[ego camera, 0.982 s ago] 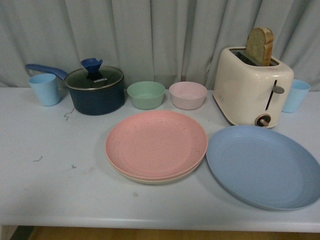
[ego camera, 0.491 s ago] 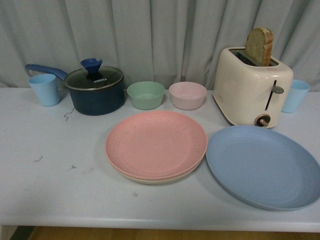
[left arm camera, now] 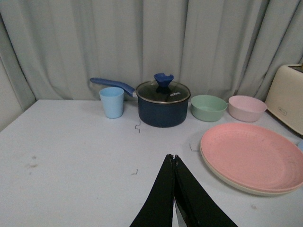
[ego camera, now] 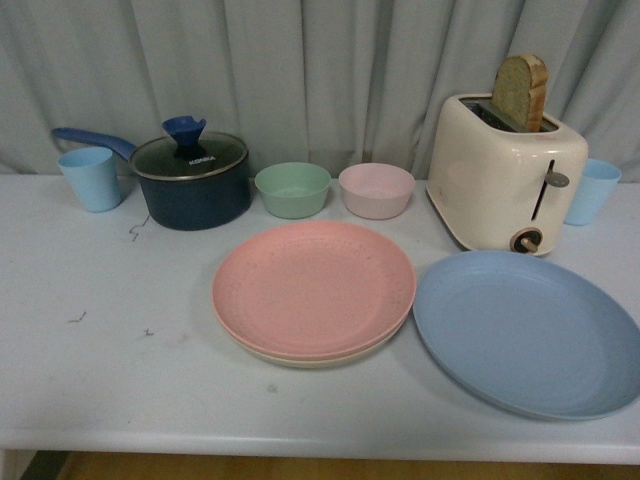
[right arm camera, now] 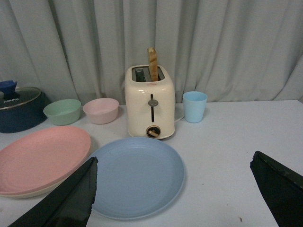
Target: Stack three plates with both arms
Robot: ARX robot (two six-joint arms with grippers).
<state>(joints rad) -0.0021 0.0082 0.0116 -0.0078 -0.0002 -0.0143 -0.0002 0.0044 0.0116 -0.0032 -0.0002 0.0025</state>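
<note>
The plates lie in two groups in the lower half of the front view. The pink plate (ego camera: 313,288) is seated on the beige plate (ego camera: 300,358), of which only a thin rim is seen beneath it; this pair sits at centre frame. The light blue plate (ego camera: 525,330) lies alone on the table (ego camera: 100,380) at lower right, its rim just beside the pair and close in front of the toaster (ego camera: 505,170). Two plates are judged to be stacked, so adding the light blue plate is judged to be the step in hand.

Neither arm is seen in the front view. In the left wrist view the left gripper (left arm camera: 173,157) is shown with its fingers pressed together and nothing between them. In the right wrist view the right gripper (right arm camera: 173,163) is shown spread wide and empty, with the light blue plate lying beyond the gap.

The light blue plate is best taken by the right gripper at the rim farthest from the toaster. Because the plate is shallow and lies flat, a low approach is advised so that one finger can be worked under the rim. The plate should be lifted clear of the pink rim, kept level, centred over the pair and lowered until the rims nest before it is released. The pair may be steadied by the left gripper if sliding is observed.
</note>
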